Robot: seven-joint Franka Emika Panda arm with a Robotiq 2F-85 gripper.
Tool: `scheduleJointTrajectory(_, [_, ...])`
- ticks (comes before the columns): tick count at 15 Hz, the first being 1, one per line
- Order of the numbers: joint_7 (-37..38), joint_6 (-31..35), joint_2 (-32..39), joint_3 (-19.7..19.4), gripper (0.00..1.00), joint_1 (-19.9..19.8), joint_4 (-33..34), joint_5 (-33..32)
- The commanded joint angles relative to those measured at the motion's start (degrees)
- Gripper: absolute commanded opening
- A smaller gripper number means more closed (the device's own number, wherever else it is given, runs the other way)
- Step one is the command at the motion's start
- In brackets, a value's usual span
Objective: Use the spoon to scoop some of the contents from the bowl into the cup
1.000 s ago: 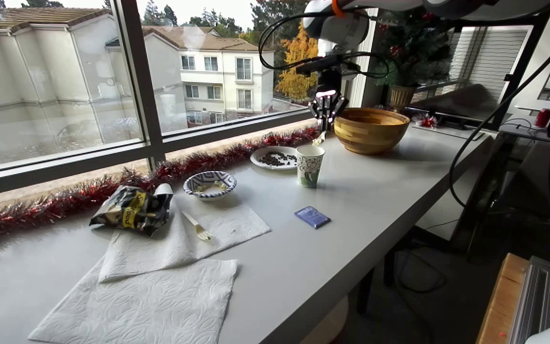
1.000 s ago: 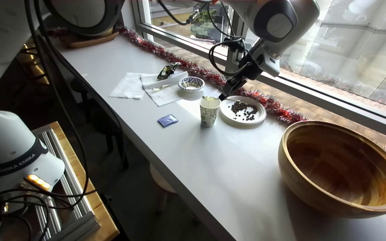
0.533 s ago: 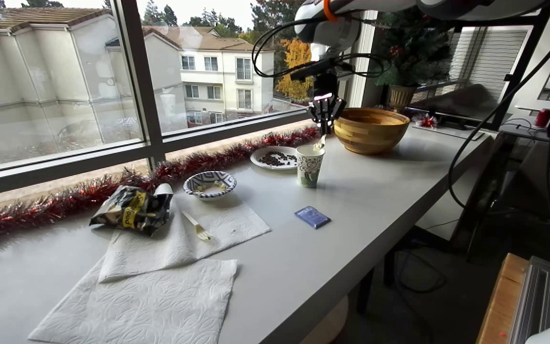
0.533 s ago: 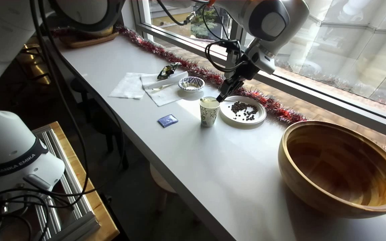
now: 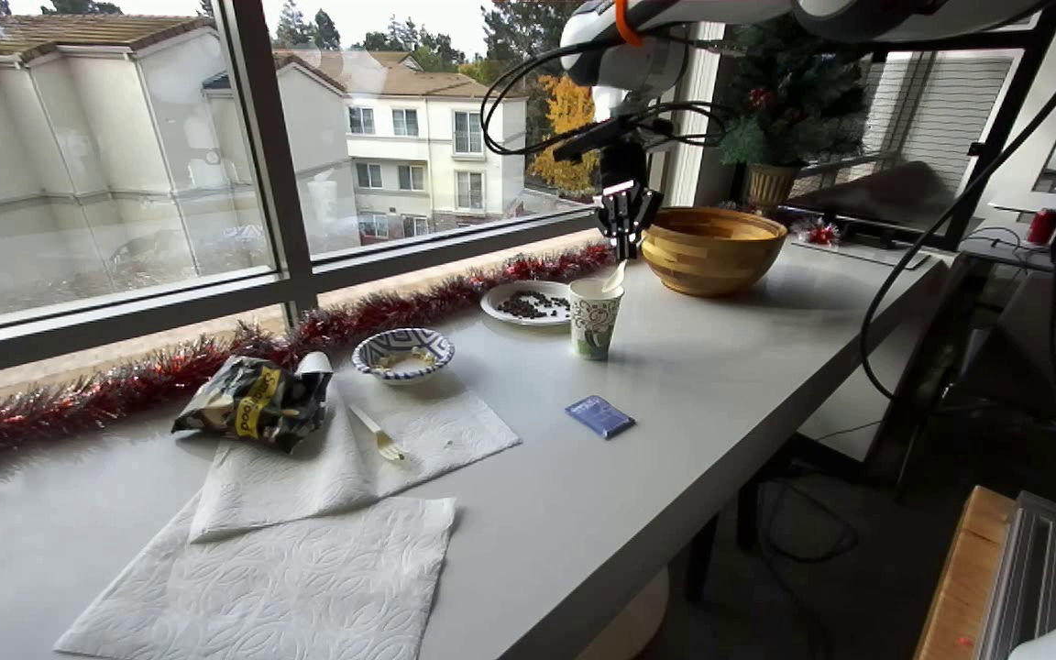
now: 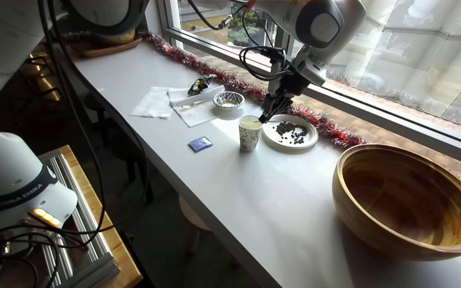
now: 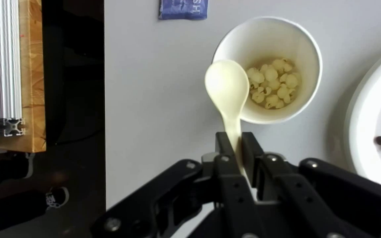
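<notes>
My gripper [image 7: 232, 134] is shut on the handle of the pale spoon [image 7: 227, 82]. The gripper also shows in both exterior views [image 5: 627, 256] [image 6: 262, 119]. The spoon's bowl is empty and tilts over the cup's rim [image 5: 616, 278]. The cup [image 7: 270, 36] is paper with a swirl pattern and stands upright on the table in both exterior views [image 5: 595, 325] [image 6: 249, 138]. Popcorn lies in its bottom in the wrist view. The small patterned bowl [image 5: 404, 375] holds some popcorn and stands apart, towards the napkins, also in an exterior view [image 6: 229, 107].
A white plate [image 6: 314, 141] with dark beans stands close beside the cup. A large wooden bowl [image 5: 716, 252] stands near the gripper. A blue packet [image 5: 600, 416], napkins [image 5: 271, 577], a fork [image 5: 379, 436] and a snack bag [image 5: 258, 403] lie on the table. Red tinsel [image 5: 363, 312] runs along the window.
My gripper has moved a little lower and closer to the cup, with the spoon tilting down over it. The popcorn that was on the spoon is off it.
</notes>
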Motion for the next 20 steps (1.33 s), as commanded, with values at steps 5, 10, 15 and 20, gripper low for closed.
scheduleJointTrajectory(5, [2.7,1.0,-0.8,-1.1,0.03,1.4,0.6,-0.5])
scheduleJointTrajectory(10, [-1.9,1.3,-3.1,1.5,0.03,0.4,0.1,2.7])
scheduleJointTrajectory(15, [-7.7,3.0,-4.0,6.7,0.03,0.4,-0.8,9.8])
scheduleJointTrajectory(20, [-13.2,1.4,-2.9,12.3,0.03,1.0,-1.4,13.8])
